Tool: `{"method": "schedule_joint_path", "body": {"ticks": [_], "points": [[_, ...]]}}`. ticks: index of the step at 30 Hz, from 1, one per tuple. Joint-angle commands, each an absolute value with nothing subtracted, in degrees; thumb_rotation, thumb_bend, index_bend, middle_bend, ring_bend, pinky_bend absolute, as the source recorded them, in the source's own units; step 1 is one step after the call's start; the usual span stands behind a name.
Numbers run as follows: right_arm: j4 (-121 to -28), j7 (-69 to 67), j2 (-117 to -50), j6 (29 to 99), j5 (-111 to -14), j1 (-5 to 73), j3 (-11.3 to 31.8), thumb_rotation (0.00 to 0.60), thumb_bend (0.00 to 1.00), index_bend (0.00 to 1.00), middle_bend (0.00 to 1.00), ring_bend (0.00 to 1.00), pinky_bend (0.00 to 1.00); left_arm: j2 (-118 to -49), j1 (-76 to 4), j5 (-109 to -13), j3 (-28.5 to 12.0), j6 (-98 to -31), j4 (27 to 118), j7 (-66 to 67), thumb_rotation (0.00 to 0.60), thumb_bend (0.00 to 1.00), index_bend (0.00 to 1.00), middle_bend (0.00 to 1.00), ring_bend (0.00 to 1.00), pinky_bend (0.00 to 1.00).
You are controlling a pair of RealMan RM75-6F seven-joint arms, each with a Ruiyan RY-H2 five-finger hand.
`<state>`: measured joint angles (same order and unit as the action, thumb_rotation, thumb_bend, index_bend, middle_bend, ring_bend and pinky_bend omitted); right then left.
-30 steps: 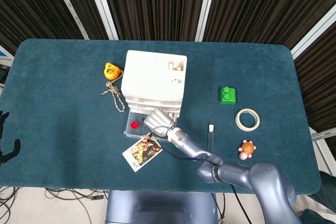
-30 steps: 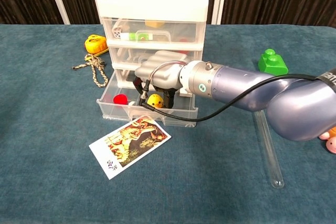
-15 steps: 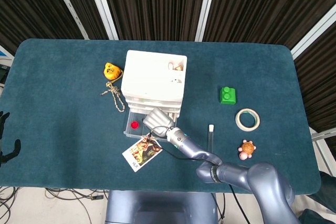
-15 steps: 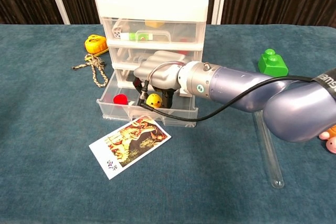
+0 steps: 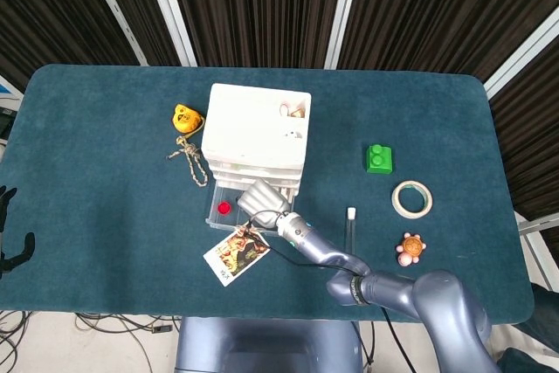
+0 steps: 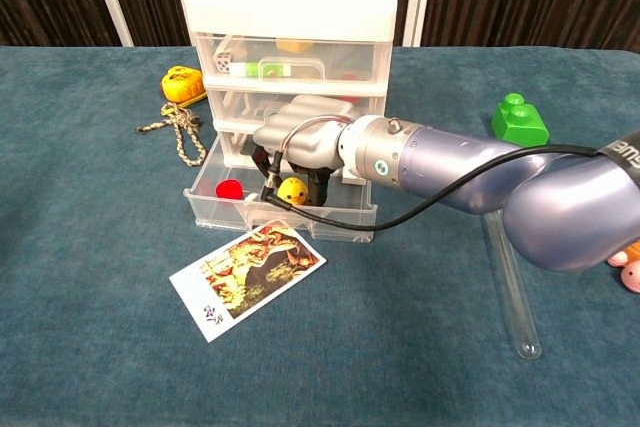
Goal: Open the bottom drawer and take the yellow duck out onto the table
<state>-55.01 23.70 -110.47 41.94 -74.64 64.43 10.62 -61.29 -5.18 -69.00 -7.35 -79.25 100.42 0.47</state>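
The bottom drawer [image 6: 280, 209] of the white drawer unit [image 5: 255, 133], which stands toward the far edge of the table [image 5: 105, 216], is already pulled out toward the near edge. The yellow duck [image 6: 293, 190] sits inside it, near the front wall and beside a small red item [image 6: 230, 189]. The right hand [image 6: 298, 152] reaches down into the open drawer with its fingers closed around the duck; the duck shows between them, so the hand appears to have hold of it, though contact on the far side is hidden. The left hand [image 5: 10, 231] hangs off the left edge of the table, fingers apart, holding nothing. The step in hand is the lift-out. Judged from this position, raise the duck straight up until it clears the drawer's front wall before moving it sideways, since a low exit would likely snag the wall or drag the drawer. Keep the hold firm, as a small rounded toy may slip. A picture card [image 6: 247, 266] lies just in front of the drawer; set the duck on bare cloth beside it.
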Motion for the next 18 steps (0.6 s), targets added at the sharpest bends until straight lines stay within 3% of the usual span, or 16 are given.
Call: {"method": "schedule_joint_path", "body": {"ticks": [1, 18], "points": [[-55.4, 23.5, -110.2, 42.0, -74.6, 64.4, 10.8, 0.600, 0.31, 0.57, 1.00, 1.00, 1.00, -61.3, -5.2, -69.0, -7.4, -79.3, 100.4, 0.4, 0.600, 0.46, 0.00, 0.00, 0.00, 0.00], [-69.7, 24.3, -100.6, 43.1, -72.9, 62.3, 11.8, 0.600, 0.32, 0.57, 1.00, 1.00, 1.00, -61.3, -5.3, -69.1, -7.3, -79.2, 100.4, 0.5, 0.600, 0.46, 0.00, 0.00, 0.00, 0.00]]}}
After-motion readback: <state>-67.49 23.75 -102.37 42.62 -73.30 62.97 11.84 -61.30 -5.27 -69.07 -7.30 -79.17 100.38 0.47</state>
